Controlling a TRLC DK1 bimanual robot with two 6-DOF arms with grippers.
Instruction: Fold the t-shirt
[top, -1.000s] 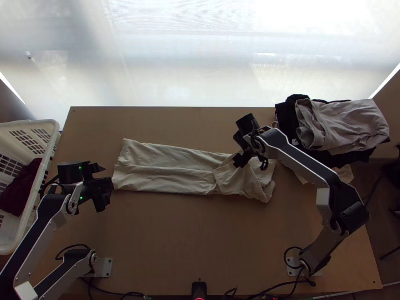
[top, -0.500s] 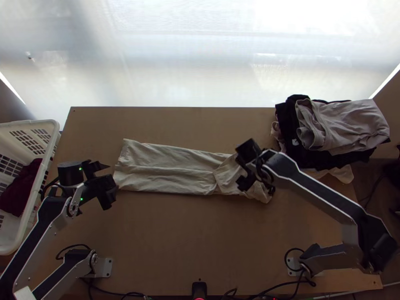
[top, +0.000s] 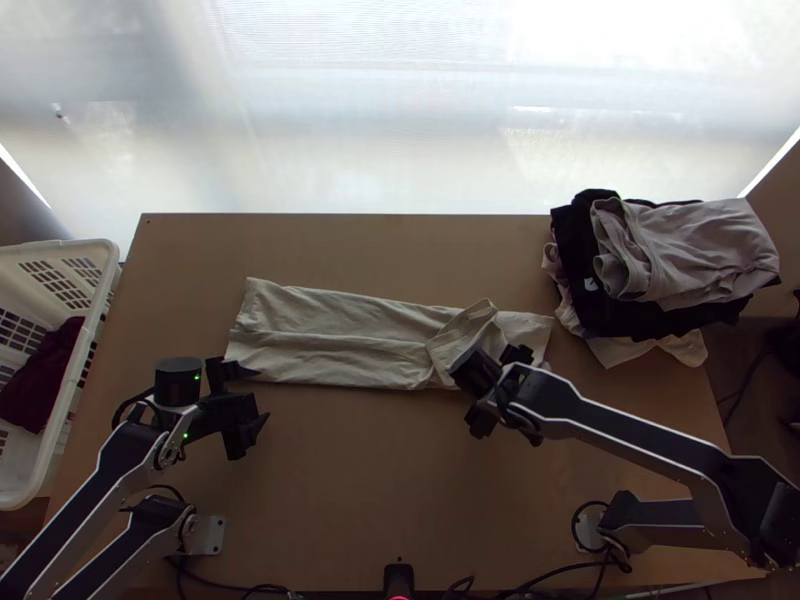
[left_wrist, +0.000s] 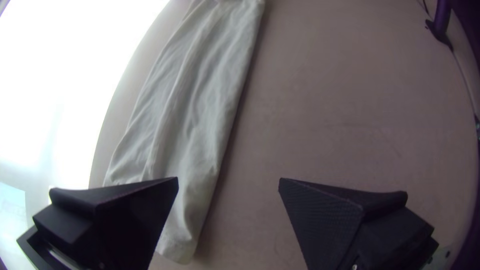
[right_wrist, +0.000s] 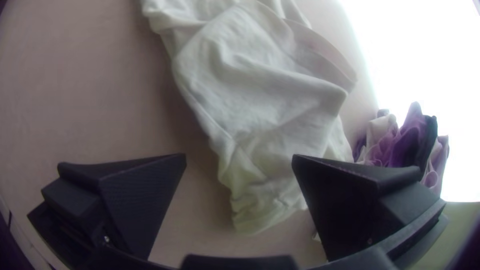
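The cream t-shirt lies as a long folded strip across the table, its collar end bunched and wrinkled at the right. My left gripper is just below the strip's left end; in the left wrist view the gripper stands open beside the cloth. At the near edge of the bunched end is my right gripper, partly over the fabric. The right wrist view has that gripper open too, with the wrinkled cloth below and beyond its fingers, not gripped.
A pile of folded clothes sits at the table's far right corner. At the left edge stands a white basket holding a dark red cloth. Bare wood stretches between the arms' bases, with cables along the near edge.
My right gripper has moved toward the near edge and slightly left, uncovering the collar end. The left gripper has shifted nearer and a little right. The long strip of cloth keeps its place.
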